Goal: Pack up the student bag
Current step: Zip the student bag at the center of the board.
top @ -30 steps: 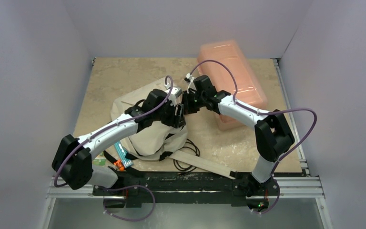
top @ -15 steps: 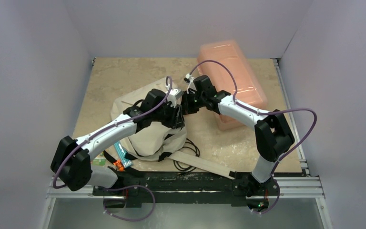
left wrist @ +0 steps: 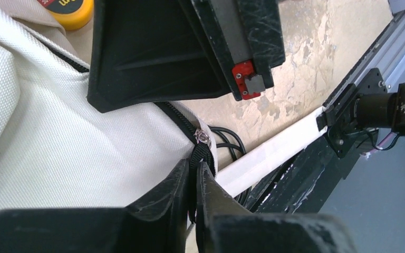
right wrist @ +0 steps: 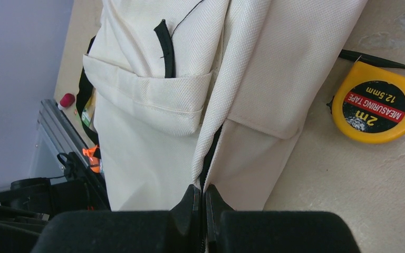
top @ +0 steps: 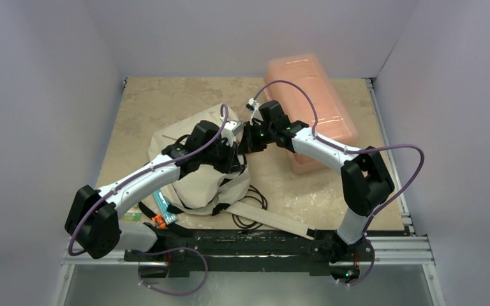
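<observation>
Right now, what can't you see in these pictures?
- Inside the student bag: every view shows only its outside fabric.
- Measuring tape: in the top view, hidden under the arms; in the left wrist view, cut by the top edge.
- Teal-and-orange thing: in the top view, too small to name.

White arms [top: 141,179], black joints [top: 363,182], looped purple cables [top: 419,167]

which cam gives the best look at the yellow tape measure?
Right wrist. The yellow tape measure lies fully in view on the table beside the student bag, with its label readable. Left wrist catches only a cropped sliver at its top edge. Top external does not show it.
</observation>
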Tool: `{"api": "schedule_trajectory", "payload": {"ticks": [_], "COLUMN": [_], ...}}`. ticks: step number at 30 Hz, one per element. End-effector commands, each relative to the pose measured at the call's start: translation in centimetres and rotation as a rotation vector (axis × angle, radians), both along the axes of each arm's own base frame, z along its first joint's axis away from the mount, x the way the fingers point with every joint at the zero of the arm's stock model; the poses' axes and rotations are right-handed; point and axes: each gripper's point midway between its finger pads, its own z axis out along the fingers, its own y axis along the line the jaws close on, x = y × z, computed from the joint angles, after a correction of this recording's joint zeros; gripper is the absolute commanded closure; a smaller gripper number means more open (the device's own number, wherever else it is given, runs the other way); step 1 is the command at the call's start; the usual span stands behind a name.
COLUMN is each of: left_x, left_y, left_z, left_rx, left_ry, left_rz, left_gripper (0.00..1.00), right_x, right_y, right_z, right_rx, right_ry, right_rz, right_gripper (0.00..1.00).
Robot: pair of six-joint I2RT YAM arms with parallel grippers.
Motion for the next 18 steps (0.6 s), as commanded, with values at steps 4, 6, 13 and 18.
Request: {"api": "schedule_trajectory", "payload": {"ticks": [4,6,13,18], "left_x": [-0.8,-1.6,-5.6,-7.6], "left_y": [1.2,1.3,0.5,2.0], "left_z": [0.7,0.6,-0.7,-3.8], "left_rx": [0.002,-0.01,0.051,0.053], "left_ry": [-0.023,-0.01,-0.015,0.103], "left_rz": [0.016,0.024,0.081,0.153], "left_gripper": [1.0,1.0,1.0,1.0], "right_x": [1.6,2.7,7.2,9.4], "right_y": [1.4,1.4,2.1,2.8], "right_z": [3.4,3.9,5.1,6.7], "right_rx": [0.067,0.073,0.085,0.105], "right_ry": [-0.12,-0.166,-0.225,-0.281], "right_rz": [0.008,-0.033,-0.101,-0.094], "right_gripper": [1.0,1.0,1.0,1.0]}}
